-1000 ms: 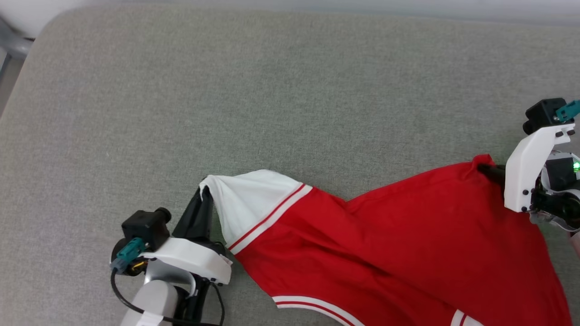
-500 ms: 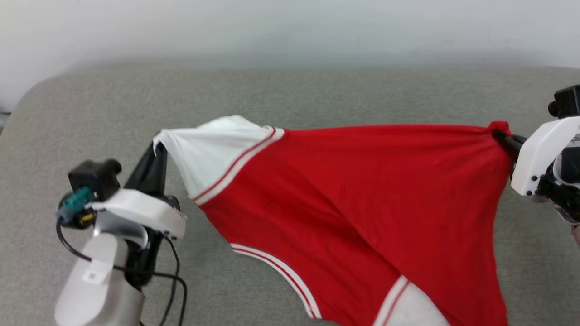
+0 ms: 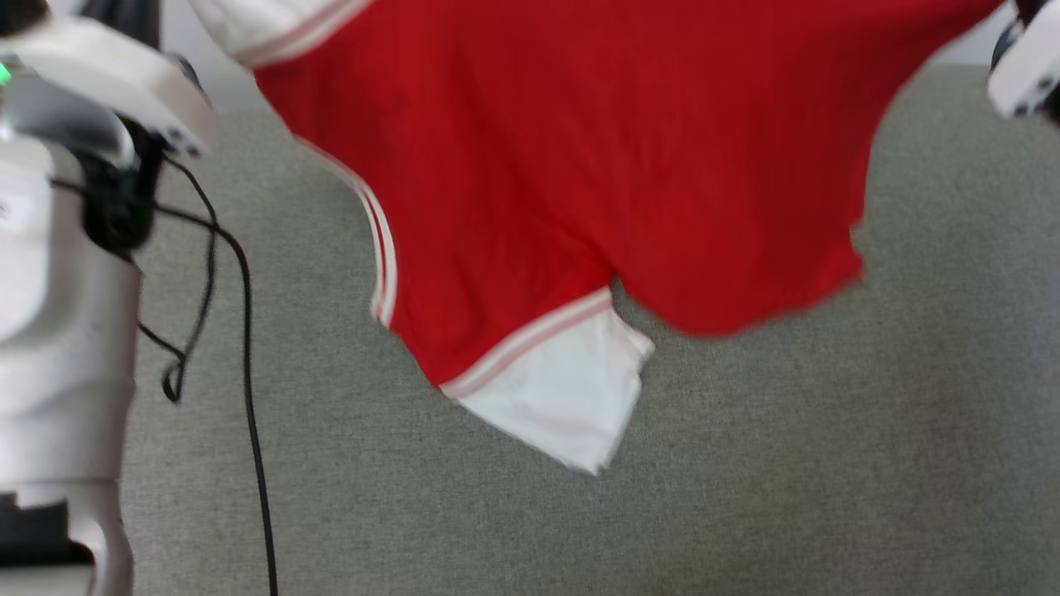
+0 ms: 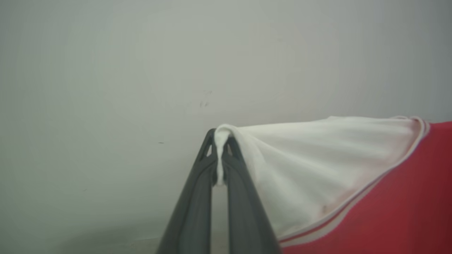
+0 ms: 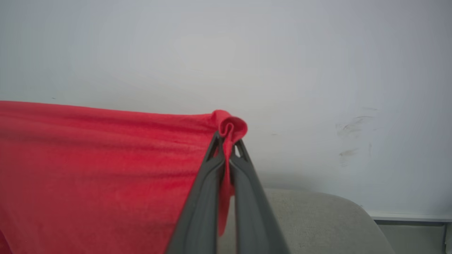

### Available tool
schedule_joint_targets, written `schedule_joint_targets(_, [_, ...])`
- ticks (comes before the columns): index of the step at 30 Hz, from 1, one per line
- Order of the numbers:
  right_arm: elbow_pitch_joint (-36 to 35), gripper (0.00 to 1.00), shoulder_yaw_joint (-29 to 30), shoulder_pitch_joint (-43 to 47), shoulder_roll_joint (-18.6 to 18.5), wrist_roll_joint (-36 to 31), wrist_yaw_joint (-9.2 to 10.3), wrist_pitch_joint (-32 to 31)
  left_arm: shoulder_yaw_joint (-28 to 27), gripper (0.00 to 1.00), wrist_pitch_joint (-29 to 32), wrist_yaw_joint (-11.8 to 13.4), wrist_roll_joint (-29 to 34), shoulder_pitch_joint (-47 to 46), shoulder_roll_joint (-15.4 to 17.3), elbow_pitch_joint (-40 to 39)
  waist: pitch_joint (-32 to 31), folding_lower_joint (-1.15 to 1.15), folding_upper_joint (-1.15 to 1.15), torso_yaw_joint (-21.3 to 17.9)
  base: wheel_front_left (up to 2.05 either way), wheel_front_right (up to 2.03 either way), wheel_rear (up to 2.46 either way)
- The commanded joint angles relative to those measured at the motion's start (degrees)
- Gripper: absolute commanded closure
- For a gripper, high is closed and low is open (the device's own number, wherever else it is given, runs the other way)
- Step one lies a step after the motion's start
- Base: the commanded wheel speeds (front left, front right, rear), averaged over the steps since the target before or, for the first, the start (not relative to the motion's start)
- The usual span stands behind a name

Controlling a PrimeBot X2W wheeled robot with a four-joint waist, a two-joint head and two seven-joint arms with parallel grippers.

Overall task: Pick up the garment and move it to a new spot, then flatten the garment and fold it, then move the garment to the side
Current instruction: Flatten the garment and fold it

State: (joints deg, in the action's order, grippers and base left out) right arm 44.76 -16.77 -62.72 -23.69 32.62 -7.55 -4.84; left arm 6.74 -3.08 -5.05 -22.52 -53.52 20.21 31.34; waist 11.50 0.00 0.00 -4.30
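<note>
- The garment (image 3: 596, 149) hangs in the air, stretched from left to right between the two arms, above a grey fabric surface (image 3: 745, 463).
- The left fingers (image 4: 213, 139) are closed tight on the outer edge of a white sleeve (image 4: 317, 158). A small fold of white cloth sticks up between their tips.
- From that pinch the sleeve fans out to the right and ends at a striped band (image 4: 356, 201), where the red cloth begins.
- The right fingers (image 5: 222, 157) are closed on a bunched corner of the red cloth, which curls over their tips. From there the cloth runs taut to the left.
- In the blurred head view the red cloth sags in the middle, and its lowest edge hangs left of centre.
- A second white sleeve (image 3: 563, 406) dangles below the red cloth. Whether its tip touches the grey surface cannot be told.
- A striped trim (image 3: 383, 248) runs down the left edge of the red cloth.
- The pale left forearm (image 3: 58, 314) rises along the left side of the head view, with a black cable (image 3: 247, 348) looping beside it.
- A white cover (image 3: 1023, 79) of the right arm shows at the far right.
- A pale wall (image 5: 317, 53) stands behind both pairs of fingers, and a rounded corner of the grey surface lies below the right ones.
</note>
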Motion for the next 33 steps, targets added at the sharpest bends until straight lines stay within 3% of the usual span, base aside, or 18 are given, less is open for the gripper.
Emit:
schedule_joint_targets(1, [0.7, 1.0, 0.7, -3.6, 0.4, -1.1, 0.12, 1.1, -0.6, 1.0, 0.5, 0.9, 0.8, -3.8, 1.5, 1.2, 3.0, 0.0, 0.0, -0.9, 0.0, 0.0, 0.0])
schedule_joint_targets(7, [3.3, 1.0, 3.6, -19.0, 1.1, -4.6, 0.13, 5.0, 1.7, 1.0, 1.4, 1.7, 5.3, -22.0, 5.0, 5.2, 11.2, 0.0, 0.0, -0.5, 0.0, 0.0, 0.0])
schedule_joint_targets(15, [5.5, 1.0, 5.3, -30.5, 1.1, -6.5, 0.13, 6.9, 3.2, 1.0, 0.1, 1.9, 6.9, -35.6, 4.1, 9.1, 20.0, 0.0, 0.0, 2.4, 0.0, 0.0, 0.0])
schedule_joint_targets(23, [8.3, 1.0, 2.7, -32.7, 2.8, -6.5, 0.11, 8.3, 3.6, 1.0, -1.1, 1.5, 5.4, -37.8, 1.7, 13.8, 23.9, 0.0, 0.0, 3.9, 0.0, 0.0, 0.0])
schedule_joint_targets(33, [13.0, 1.0, -3.7, -26.7, 4.1, -0.8, 0.1, 10.2, 2.8, 1.0, -1.3, -0.7, 0.3, -31.5, -1.1, 19.0, 25.6, 0.0, 0.0, 4.5, 0.0, 0.0, 0.0])
